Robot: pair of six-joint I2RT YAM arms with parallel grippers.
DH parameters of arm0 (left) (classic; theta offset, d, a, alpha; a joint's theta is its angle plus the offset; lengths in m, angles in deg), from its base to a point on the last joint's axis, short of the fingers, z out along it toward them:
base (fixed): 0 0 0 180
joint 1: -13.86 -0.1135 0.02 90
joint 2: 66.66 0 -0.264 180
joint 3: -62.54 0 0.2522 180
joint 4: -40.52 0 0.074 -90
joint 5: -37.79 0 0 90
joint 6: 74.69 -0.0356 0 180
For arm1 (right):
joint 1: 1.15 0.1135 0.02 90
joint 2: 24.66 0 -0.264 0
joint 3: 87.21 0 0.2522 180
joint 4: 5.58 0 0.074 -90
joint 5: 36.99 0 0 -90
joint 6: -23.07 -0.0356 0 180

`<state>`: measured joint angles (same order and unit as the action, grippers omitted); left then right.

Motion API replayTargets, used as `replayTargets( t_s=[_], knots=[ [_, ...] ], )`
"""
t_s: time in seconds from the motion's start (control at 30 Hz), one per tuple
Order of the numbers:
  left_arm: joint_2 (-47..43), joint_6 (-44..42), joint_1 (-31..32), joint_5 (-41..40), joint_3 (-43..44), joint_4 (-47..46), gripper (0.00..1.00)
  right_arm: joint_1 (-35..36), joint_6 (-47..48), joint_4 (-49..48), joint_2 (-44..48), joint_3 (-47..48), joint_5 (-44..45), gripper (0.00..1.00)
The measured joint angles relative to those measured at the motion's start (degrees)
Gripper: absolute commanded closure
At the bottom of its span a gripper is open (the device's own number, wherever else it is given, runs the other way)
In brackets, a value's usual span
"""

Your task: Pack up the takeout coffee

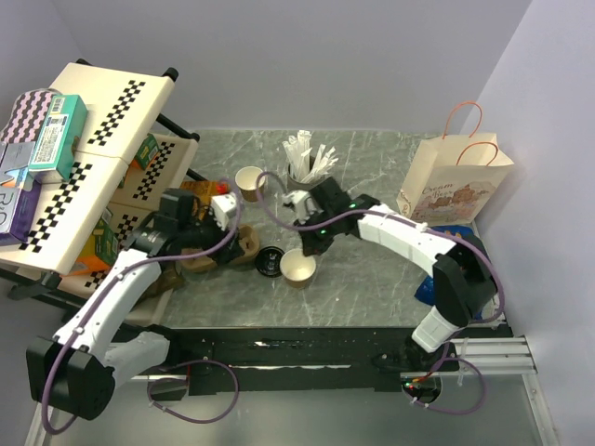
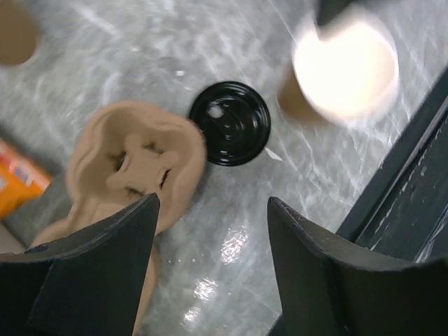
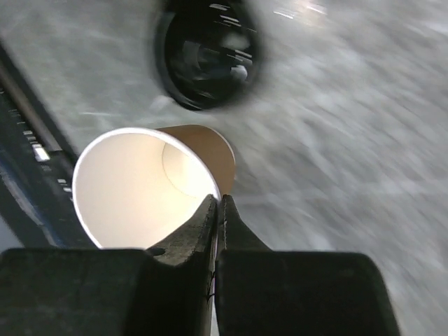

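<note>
One takeout coffee cup (image 1: 299, 268) stands open, white inside, near the table's front edge, and my right gripper (image 1: 311, 243) pinches its rim. In the right wrist view the gripper (image 3: 218, 199) is shut on the wall of that cup (image 3: 140, 189), one finger inside and one outside. A black lid (image 1: 271, 261) lies flat just left of it. A second cup (image 1: 249, 181) stands farther back. My left gripper (image 2: 213, 203) hangs open over the cardboard carrier (image 2: 133, 161), holding nothing.
A grey cup of white sticks (image 1: 307, 163) stands at the back centre. A paper bag (image 1: 456, 181) with handles stands at the back right. A rack of snack boxes (image 1: 84, 158) fills the left side. An orange packet (image 2: 17, 178) lies beside the carrier.
</note>
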<state>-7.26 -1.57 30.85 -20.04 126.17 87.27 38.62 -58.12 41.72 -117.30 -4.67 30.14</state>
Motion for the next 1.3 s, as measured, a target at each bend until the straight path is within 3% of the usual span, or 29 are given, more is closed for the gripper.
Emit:
replayTargets(
  t_s=[0.23, 0.3, 0.33, 0.43, 0.53, 0.77, 1.03, 1.13, 1.3],
  knots=[
    [4.07, -10.67, 13.99, -3.69, -0.02, -0.81, 0.33, -11.08, 3.54, 3.80, 1.44, -0.74, 2.12, 0.97],
    [5.70, -13.14, 17.35, -5.64, -0.28, -1.97, 0.34, -11.43, 4.20, 4.57, 1.20, -0.74, 2.78, 0.81],
    [6.62, -14.29, 18.80, -6.78, -0.61, -2.75, 0.34, -11.41, 4.39, 4.72, 1.07, -0.74, 2.86, 0.62],
    [9.64, -17.00, 22.25, -9.49, -1.68, -4.61, 0.35, -11.34, 4.55, 5.01, 0.90, -0.61, 3.10, 0.38],
    [12.94, -18.45, 24.81, -11.72, -2.08, -6.23, 0.35, -11.30, 5.20, 5.14, 0.90, -0.42, 3.56, 0.28],
    [20.68, -18.27, 28.30, -16.24, -2.12, -11.93, 0.37, -12.09, 6.95, 9.86, 1.66, 3.26, 2.97, 0.22],
    [28.52, -17.27, 29.99, -20.37, -1.25, -14.80, 0.49, -13.22, 7.54, 11.72, 9.94, 6.97, 0.83, 0.21],
    [29.49, -16.57, 30.25, -21.86, -0.87, -15.69, 0.55, -13.46, 7.52, 10.86, 13.14, 6.97, 0.70, 0.20],
    [31.54, -16.24, 30.36, -24.57, 0.57, -16.02, 0.73, -13.55, 7.56, 9.49, 15.32, 7.93, 0.74, 0.20]
  ],
)
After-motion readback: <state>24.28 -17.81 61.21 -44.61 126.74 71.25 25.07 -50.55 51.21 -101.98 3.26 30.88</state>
